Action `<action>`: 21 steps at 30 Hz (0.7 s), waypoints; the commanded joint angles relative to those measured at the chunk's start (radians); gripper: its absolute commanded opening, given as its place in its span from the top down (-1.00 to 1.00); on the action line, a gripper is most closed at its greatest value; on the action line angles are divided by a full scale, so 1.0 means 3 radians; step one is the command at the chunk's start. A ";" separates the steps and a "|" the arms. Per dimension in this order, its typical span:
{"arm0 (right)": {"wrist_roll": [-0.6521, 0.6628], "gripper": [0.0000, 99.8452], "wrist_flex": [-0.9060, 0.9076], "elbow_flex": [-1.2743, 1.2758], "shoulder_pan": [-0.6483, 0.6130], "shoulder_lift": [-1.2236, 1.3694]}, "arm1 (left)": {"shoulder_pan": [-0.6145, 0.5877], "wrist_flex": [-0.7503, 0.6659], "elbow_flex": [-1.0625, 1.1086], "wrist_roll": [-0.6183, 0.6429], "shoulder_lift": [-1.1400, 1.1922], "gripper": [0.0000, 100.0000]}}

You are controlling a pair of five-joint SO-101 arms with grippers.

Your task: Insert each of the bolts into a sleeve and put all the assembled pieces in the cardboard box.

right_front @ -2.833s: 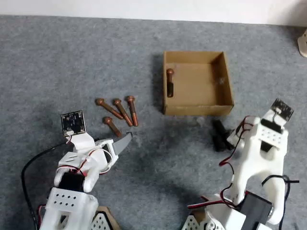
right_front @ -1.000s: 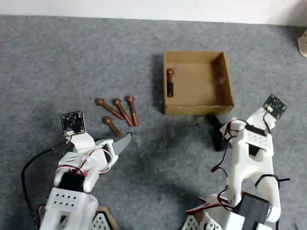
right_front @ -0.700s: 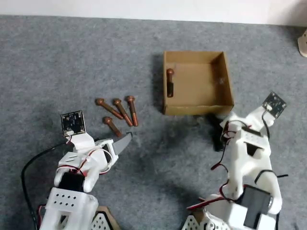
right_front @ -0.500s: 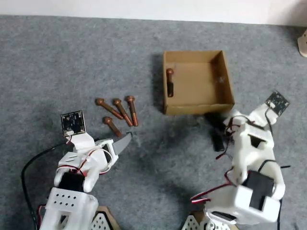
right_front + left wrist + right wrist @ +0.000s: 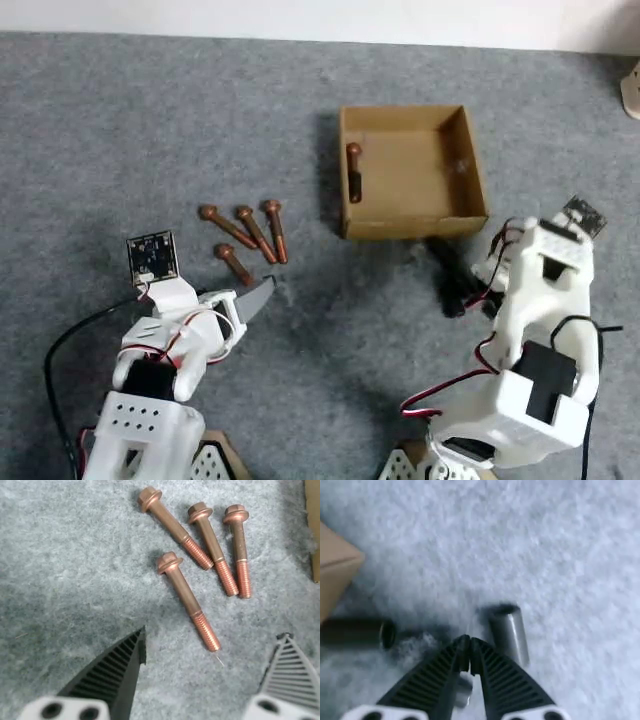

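**On the grey carpet: loose bolts at left, sleeves beside the box at right**

Right of centre, toward the far side, stands the open square cardboard box (image 5: 466,160). One assembled piece (image 5: 353,176), a copper bolt head above a dark sleeve, lies along its left inner wall with the head toward the far side.

Left of the box, four copper-coloured flanged bolts (image 5: 256,233) lie on the grey carpet (image 5: 150,120). Three of them form a fan, with their heads far and their threaded ends drawing together on the near side. The fourth bolt (image 5: 187,600) lies apart from them, just nearer the arms, with its head far-left.

The left gripper (image 5: 213,635) hovers over the carpet on the near side of these bolts. Its fingers are spread wide and nothing is between them. The threaded end of the fourth bolt lies close to the gap between the fingertips.

The right gripper (image 5: 469,645) hangs over the carpet just near of the box's near-right corner, its fingertips pressed together. Whether anything is pinched behind the tips cannot be told. At least three loose sleeves lie on the carpet around it, one partly hidden behind the closed fingers. The dark cylindrical sleeve (image 5: 357,631) lies on the side toward the box corner. A grey metal sleeve (image 5: 509,632) lies on the other side, close to the closed fingertips.
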 commanded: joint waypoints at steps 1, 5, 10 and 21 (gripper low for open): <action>0.0358 0.99 0.0775 -0.0662 -0.0100 -0.0008 | -0.0023 -0.0061 -0.0013 0.0000 -0.0043 0.27; 0.0885 0.99 0.1568 -0.1184 -0.0304 -0.0008 | -0.0023 -0.0061 -0.0018 0.0000 -0.0043 0.27; 0.1678 0.99 0.2166 -0.1527 -0.0657 -0.0008 | -0.0023 -0.0061 -0.0018 0.0000 -0.0043 0.27; 0.2777 0.99 0.1348 -0.0908 -0.1639 0.0003 | -0.0043 -0.0061 -0.0018 0.0000 -0.0043 0.27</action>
